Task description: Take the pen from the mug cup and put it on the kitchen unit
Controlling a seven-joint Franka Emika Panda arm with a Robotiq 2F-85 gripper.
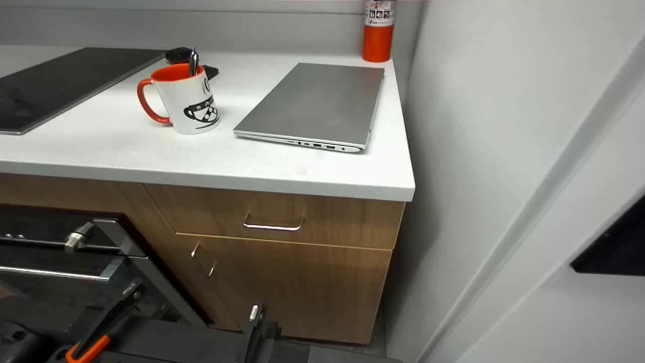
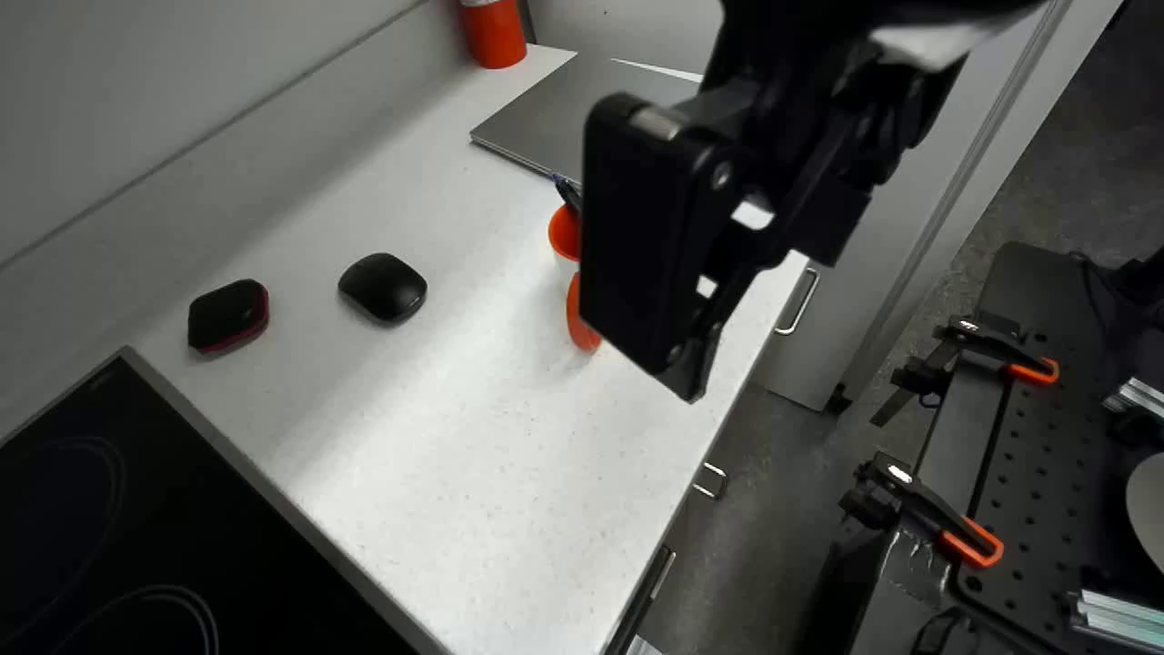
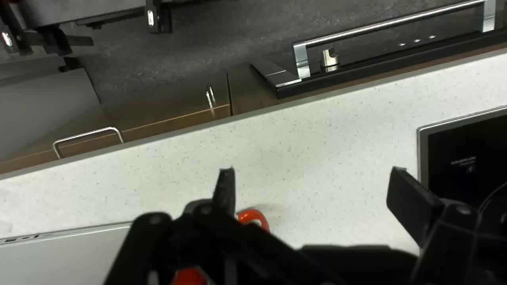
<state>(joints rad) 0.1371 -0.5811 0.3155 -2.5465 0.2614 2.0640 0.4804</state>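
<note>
The white mug cup point(image 1: 189, 108) with red handle and rim stands upright on the white top of the kitchen unit point(image 1: 282, 169). The dark pen point(image 1: 194, 63) stands in the mug, its upper end above the rim. In an exterior view, the pen point(image 2: 566, 193) and mug point(image 2: 564, 235) are partly covered by my gripper point(image 2: 668, 246), which is nearer that camera. In the wrist view, my gripper point(image 3: 312, 182) is open, its fingers wide apart with nothing held. The mug's red handle point(image 3: 255, 217) shows beside one finger; the pen is hidden there.
A closed grey laptop point(image 1: 315, 103) lies beside the mug. A black hob point(image 1: 65, 85) is on the opposite side. A black mouse point(image 2: 383, 287) and a dark case point(image 2: 227, 316) lie toward the back wall. A red canister point(image 1: 377, 40) stands in the back corner, near a side wall point(image 1: 504, 101).
</note>
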